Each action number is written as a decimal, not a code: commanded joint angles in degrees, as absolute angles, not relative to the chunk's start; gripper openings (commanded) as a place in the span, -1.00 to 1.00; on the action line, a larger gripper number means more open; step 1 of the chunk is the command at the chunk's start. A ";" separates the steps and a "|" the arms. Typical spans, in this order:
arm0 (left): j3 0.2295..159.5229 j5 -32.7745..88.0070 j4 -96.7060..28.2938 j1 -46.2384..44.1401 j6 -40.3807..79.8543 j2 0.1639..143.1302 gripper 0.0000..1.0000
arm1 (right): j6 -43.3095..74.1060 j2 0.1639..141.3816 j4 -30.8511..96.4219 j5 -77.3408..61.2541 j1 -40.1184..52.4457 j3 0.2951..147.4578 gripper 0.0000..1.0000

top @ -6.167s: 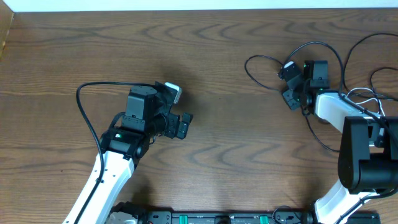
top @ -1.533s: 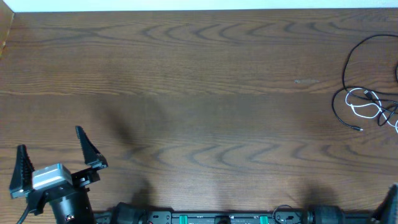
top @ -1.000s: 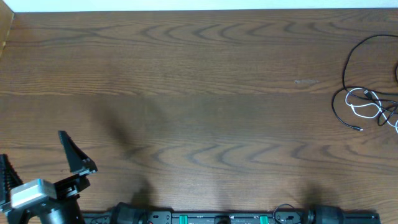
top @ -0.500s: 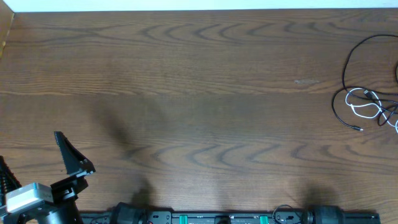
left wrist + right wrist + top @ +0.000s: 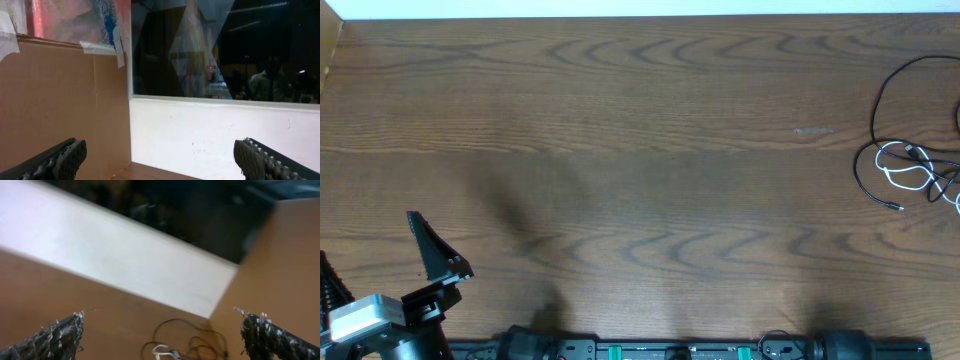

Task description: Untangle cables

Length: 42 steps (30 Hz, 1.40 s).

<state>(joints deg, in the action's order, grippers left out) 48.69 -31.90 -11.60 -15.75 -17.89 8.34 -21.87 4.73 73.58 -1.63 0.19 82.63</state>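
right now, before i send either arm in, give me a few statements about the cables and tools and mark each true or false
1. The cables lie in a bunch at the right edge of the table. True.
2. The left tool is shut on a cable. False: it is open and empty, at the near left corner, far from the cables.
3. The right tool shows in the overhead view. False: only the left tool shows there.
4. The right tool is open, with the cables ahead of it in its own camera's view. True.
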 commanded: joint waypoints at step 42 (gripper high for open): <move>49.63 -32.64 -9.28 -15.55 -18.39 7.94 1.00 | -37.36 4.73 40.40 -35.99 0.43 42.28 0.99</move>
